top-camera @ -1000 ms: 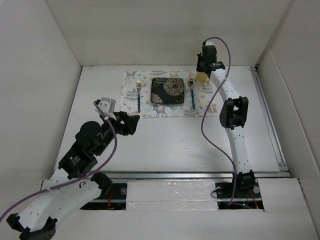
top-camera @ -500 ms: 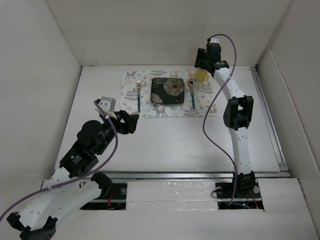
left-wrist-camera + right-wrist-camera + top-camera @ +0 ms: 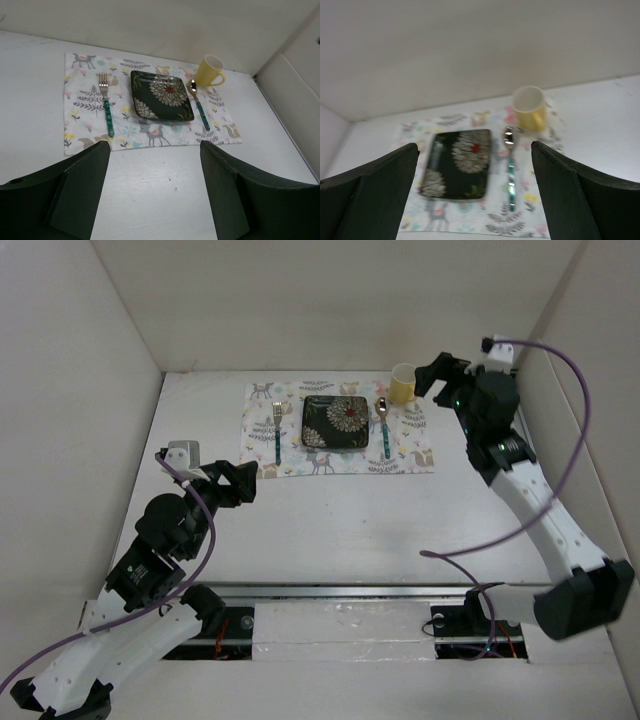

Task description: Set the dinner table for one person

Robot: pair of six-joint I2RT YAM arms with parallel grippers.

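Just set yellow mug (image 3: 402, 383) at far right corner of placemat (image 3: 262, 455), beside spoon (image 3: 384, 430), on far half of table (image 3: 340, 530); drew right end effector (image 3: 434, 378) clear, jaws apart. Holds left end effector (image 3: 238, 483) apart, empty. Looks complete.

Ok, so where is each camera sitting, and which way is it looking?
Top external: high behind the arms, looking down on the dinner table; both arms, the left gripper and right gripper show.
Left wrist: on the left arm, facing the placemat from the near side; its own dark fingers show.
Right wrist: on the right arm, facing the plate and mug; its fingers show.
Both wrist views share the plate and mug.
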